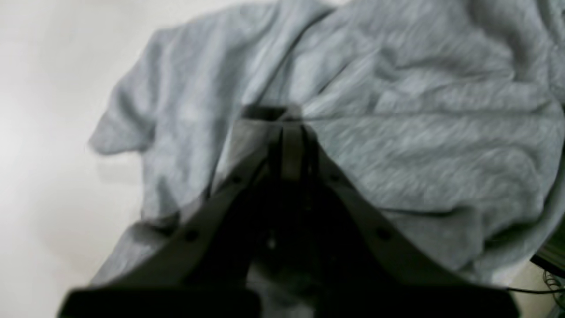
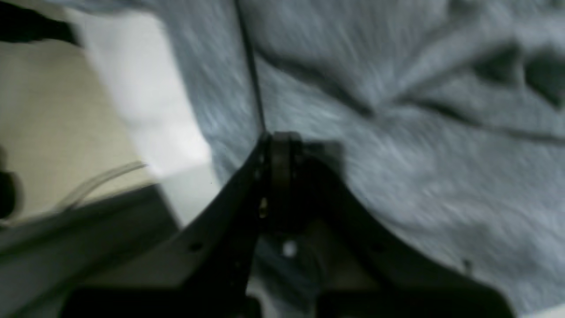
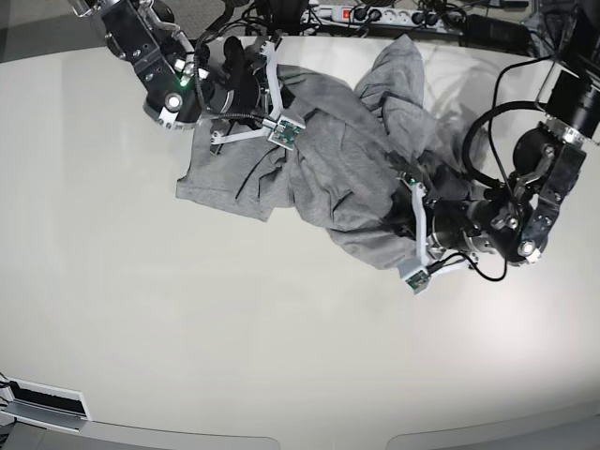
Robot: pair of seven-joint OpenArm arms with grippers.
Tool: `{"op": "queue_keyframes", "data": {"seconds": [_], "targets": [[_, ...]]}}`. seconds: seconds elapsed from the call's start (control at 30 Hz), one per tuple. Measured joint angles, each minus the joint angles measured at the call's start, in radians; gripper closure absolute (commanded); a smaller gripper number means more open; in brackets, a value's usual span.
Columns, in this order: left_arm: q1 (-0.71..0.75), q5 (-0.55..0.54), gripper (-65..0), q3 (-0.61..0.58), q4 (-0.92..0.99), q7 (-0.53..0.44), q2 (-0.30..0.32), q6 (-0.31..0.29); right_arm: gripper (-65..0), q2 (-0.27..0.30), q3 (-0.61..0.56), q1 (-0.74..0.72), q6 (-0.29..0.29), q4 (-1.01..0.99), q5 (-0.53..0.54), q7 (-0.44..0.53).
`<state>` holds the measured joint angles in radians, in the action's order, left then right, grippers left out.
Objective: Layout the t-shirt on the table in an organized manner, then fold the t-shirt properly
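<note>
The heather-grey t-shirt [image 3: 337,159] lies crumpled and bunched on the far half of the off-white table [image 3: 281,328]. One sleeve [image 1: 128,119] spreads flat toward the table's bare part [image 1: 44,132]. My left gripper [image 1: 284,121] is shut, with cloth folds running into its tips; in the base view it [image 3: 403,202] is buried in the shirt's right side. My right gripper [image 2: 280,139] is shut on a fold of the t-shirt [image 2: 397,154] near the table's edge [image 2: 145,110]; in the base view it [image 3: 274,89] sits at the shirt's upper left. No lettering shows.
A power strip and cables [image 3: 375,14] lie beyond the table's far edge. Beige floor [image 2: 44,123] and a loose cable [image 2: 101,181] show past the table edge beside my right gripper. A small white and black device [image 3: 42,403] sits at the near left corner.
</note>
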<state>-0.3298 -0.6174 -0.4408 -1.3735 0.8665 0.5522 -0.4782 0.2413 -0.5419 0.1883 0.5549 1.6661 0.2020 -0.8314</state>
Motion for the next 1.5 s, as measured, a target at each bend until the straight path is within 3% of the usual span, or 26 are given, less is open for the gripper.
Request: {"op": "queue_keyframes", "data": {"seconds": [0.1, 0.3, 0.4, 0.6, 0.7, 0.83, 0.9, 1.13, 1.37, 1.5], "targets": [[0.009, -0.066, 0.0, 0.000, 0.000, 0.042, 0.025, -0.032, 0.0, 0.000, 0.000, -0.003, -0.090, -0.010, -0.094, 0.005], [0.129, -0.248, 0.0, 0.003, 0.000, 0.231, 0.039, -0.213, 0.0, 0.007, 0.001, -0.008, -0.231, -0.015, -0.224, 0.078], [0.186, -0.303, 0.0, 0.003, 0.000, 0.252, 0.035, -0.212, 0.0, 0.007, 0.001, -0.027, -0.261, -0.051, -0.235, 0.127], [0.235, -0.299, 0.0, 0.003, -0.001, 0.132, 0.039, -0.212, 0.0, 0.005, 0.000, -0.131, -0.409, -0.147, -0.257, 0.127], [0.232, -0.289, 0.0, 0.003, 0.000, 0.023, 0.033, -0.212, 0.0, 0.008, 0.000, -0.189, -0.448, -0.147, -0.256, 0.113], [0.184, -0.282, 0.0, 0.003, 0.000, 0.020, -0.017, -0.211, 0.0, 0.005, 0.001, -0.272, -0.470, -0.140, -0.226, 0.064], [0.163, -0.255, 0.0, 0.003, 0.000, 0.019, -0.040, -0.207, 0.0, 0.006, 0.002, -0.280, -0.439, -0.109, -0.174, 0.055], [0.107, -0.063, 0.0, 0.004, 0.007, -0.031, -0.124, -0.078, 0.0, 0.005, 0.006, -0.236, -0.281, 0.017, -0.001, 0.007], [0.099, 0.071, 0.0, 0.004, 0.106, -0.132, -0.156, 0.020, 0.0, 0.007, 0.154, -0.093, -0.046, 0.216, 0.215, -0.022], [0.074, 0.069, 0.0, 0.004, 0.164, -0.138, -0.156, 0.056, 0.0, 0.006, 0.217, -0.016, 0.095, 0.236, 0.356, -0.058]]}}
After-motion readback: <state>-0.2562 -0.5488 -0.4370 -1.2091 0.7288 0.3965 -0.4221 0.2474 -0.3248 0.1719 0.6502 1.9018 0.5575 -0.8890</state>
